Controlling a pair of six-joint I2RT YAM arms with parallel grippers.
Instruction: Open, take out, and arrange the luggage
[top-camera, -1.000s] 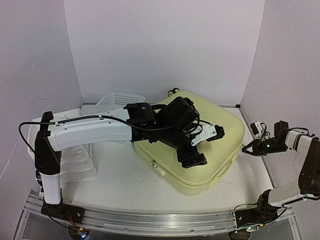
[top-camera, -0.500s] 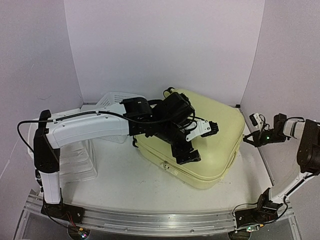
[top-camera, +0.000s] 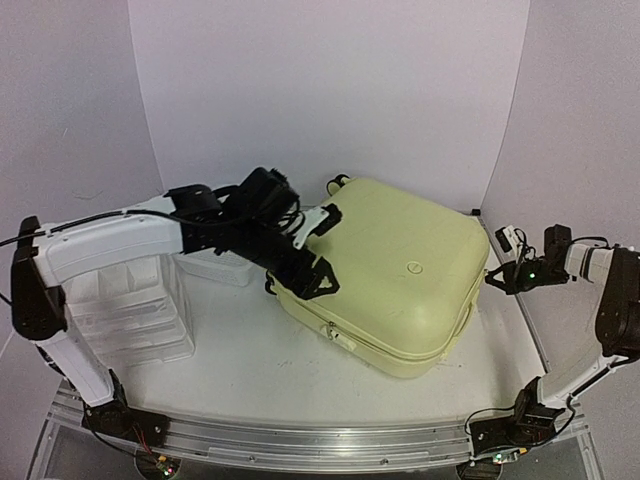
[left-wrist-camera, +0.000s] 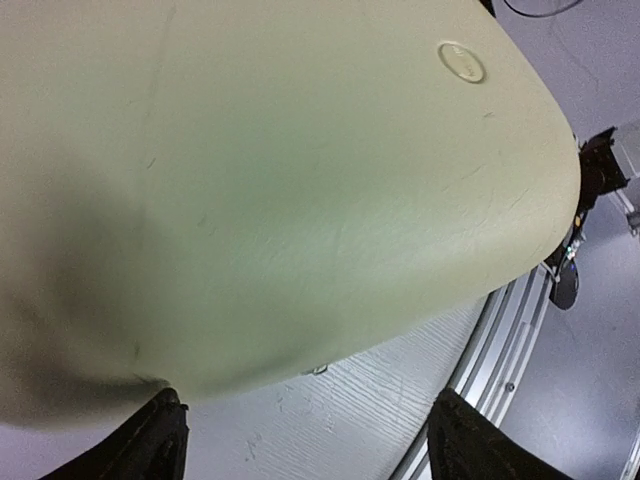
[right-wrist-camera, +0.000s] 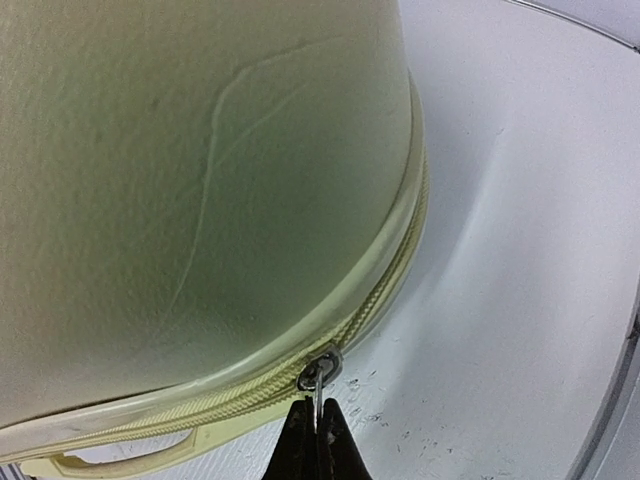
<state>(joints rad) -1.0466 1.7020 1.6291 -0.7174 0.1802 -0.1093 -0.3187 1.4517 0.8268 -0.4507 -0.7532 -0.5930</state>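
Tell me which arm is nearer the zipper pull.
Right. Right arm: jaws shut on the zipper pull. Left arm: jaws open, at the opposite end of the suitcase.

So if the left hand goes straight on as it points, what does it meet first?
Probably the suitcase: its yellow shell fills the view just ahead of the open left hand; depth unclear.

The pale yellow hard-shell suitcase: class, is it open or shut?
Shut. The pale yellow hard-shell suitcase has both shells together, no lining showing; the right pincer pinches its zipper pull.
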